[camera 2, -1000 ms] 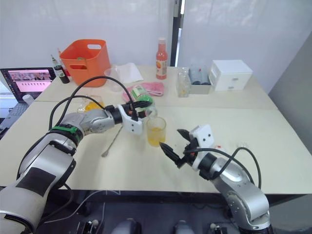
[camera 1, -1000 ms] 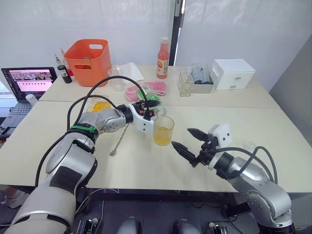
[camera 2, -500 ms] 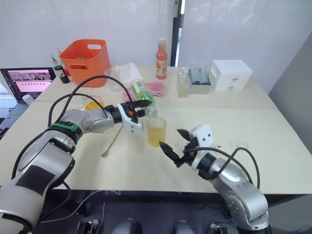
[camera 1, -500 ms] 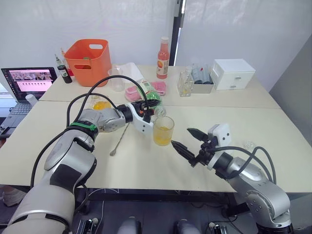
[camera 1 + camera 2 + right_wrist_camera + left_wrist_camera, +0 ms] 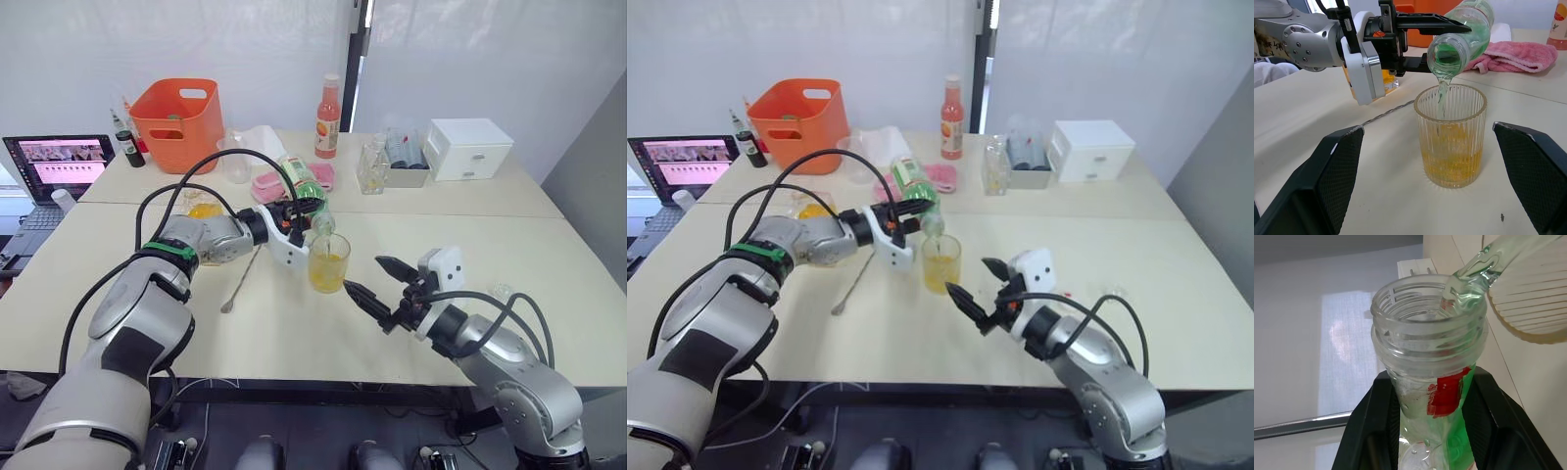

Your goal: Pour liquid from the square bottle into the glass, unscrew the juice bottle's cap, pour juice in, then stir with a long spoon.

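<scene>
Hovering nearest the table's front edge, the right gripper holds its two black fingers spread wide apart with nothing between them, their tips aimed at the glass just beyond. The glass stands upright, ribbed, with yellow-orange liquid in its lower part. Above it, the left gripper has its fingers clamped on either side of the juice bottle, which is tipped mouth-down over the rim, a thin stream of juice falling into the glass. To the left of the glass, the long spoon lies flat on the table. Behind the arm stands the square bottle.
</scene>
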`<state>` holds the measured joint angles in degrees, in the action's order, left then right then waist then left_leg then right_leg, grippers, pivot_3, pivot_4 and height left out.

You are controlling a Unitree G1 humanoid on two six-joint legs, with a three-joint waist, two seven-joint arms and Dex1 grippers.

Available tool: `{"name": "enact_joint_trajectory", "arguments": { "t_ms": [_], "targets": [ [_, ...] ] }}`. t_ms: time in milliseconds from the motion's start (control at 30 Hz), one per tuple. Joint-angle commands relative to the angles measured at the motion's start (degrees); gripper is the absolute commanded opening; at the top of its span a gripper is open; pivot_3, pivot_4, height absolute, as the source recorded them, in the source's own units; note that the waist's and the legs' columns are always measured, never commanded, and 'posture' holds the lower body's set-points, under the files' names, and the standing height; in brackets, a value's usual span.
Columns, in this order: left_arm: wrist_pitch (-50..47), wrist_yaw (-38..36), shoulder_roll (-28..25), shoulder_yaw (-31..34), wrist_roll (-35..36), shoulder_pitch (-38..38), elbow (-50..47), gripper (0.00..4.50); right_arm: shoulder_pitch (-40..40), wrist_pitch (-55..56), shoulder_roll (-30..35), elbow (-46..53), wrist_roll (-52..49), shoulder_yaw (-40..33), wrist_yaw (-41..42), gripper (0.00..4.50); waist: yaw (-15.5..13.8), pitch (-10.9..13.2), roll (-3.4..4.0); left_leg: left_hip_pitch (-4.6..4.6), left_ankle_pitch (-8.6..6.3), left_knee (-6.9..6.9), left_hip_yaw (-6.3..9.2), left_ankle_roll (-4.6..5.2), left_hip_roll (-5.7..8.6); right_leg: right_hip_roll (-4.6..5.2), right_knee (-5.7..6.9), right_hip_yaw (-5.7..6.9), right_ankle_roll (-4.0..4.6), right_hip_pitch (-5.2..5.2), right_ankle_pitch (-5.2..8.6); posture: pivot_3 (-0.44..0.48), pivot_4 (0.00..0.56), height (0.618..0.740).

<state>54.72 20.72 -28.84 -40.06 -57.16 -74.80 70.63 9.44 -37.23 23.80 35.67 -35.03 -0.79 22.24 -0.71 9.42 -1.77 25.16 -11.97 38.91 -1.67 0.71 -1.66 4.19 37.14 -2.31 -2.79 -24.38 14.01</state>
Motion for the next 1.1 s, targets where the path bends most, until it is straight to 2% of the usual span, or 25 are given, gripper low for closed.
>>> {"name": "enact_joint_trajectory", "arguments": {
  "t_ms": [33, 333, 533, 733, 833, 933, 1100],
  "targets": [
    [-0.2, 1.8, -0.2, 0.3, 0.6, -2.4, -0.4, 1.4, 0.4, 0.1, -0.1, 2.4, -0.7, -0.6, -0.3, 4.47, 0.0, 0.0, 0.0, 0.0, 0.0, 0.0, 0.0, 0.0, 0.0, 0.0, 0.0, 0.0, 0.0, 0.0, 0.0, 0.0, 0.15, 0.715],
    [-0.2, 0.5, 0.5, 0.1, 1.3, -2.0, 0.1, 1.4, -0.1, 0.1, -0.2, 2.8, -0.7, -0.5, -1.0, 4.47, 0.0, 0.0, 0.0, 0.0, 0.0, 0.01, 0.0, 0.0, 0.01, 0.01, 0.0, 0.0, 0.0, 0.0, 0.0, 0.0, 0.15, 0.715],
    [2.0, -10.7, 2.0, 5.2, 9.9, -0.1, 2.1, 1.4, -0.4, -0.3, -0.1, 2.5, -0.4, -0.4, -1.7, 4.47, 0.1, 0.0, 0.0, 0.0, 0.0, 0.01, -0.01, 0.0, 0.01, 0.01, 0.01, 0.0, 0.0, 0.0, 0.0, 0.0, 0.15, 0.715],
    [3.0, -21.6, 1.2, 10.0, 17.5, 0.8, 1.6, 1.4, 0.0, -0.4, -0.3, 2.2, -0.9, -0.7, -1.7, 4.47, 0.1, 0.0, 0.0, 0.0, 0.0, 0.02, -0.01, 0.0, 0.0, 0.0, 0.02, 0.0, 0.0, 0.0, 0.0, 0.0, 0.15, 0.715],
    [3.3, -28.5, 1.0, 13.8, 23.2, 1.2, 1.2, 1.4, 0.5, -0.3, -0.2, 1.6, -0.7, -0.6, -1.4, 4.47, 0.1, 0.0, 0.0, 0.0, 0.0, 0.03, 0.0, 0.0, 0.0, 0.01, 0.02, 0.0, 0.0, 0.0, 0.0, 0.0, 0.15, 0.715],
    [3.0, -38.4, 0.9, 19.0, 31.4, 1.8, 0.5, 1.4, 1.1, -0.3, 0.0, 1.2, -0.7, -0.7, -1.1, 4.47, 0.1, 0.0, 0.0, 0.0, 0.0, 0.04, 0.0, 0.0, 0.0, 0.0, 0.03, 0.0, 0.0, 0.0, 0.0, 0.0, 0.15, 0.715],
    [-6.3, -62.0, 0.6, 30.7, 50.9, 3.4, -4.3, 1.4, 2.5, -0.5, 0.7, 0.1, -0.7, -1.1, -0.2, 4.47, 0.2, 0.0, 0.0, 0.0, 0.0, 0.05, 0.01, 0.0, -0.01, 0.0, 0.03, 0.01, 0.01, 0.0, 0.0, 0.0, 0.15, 0.715]
  ]
}}
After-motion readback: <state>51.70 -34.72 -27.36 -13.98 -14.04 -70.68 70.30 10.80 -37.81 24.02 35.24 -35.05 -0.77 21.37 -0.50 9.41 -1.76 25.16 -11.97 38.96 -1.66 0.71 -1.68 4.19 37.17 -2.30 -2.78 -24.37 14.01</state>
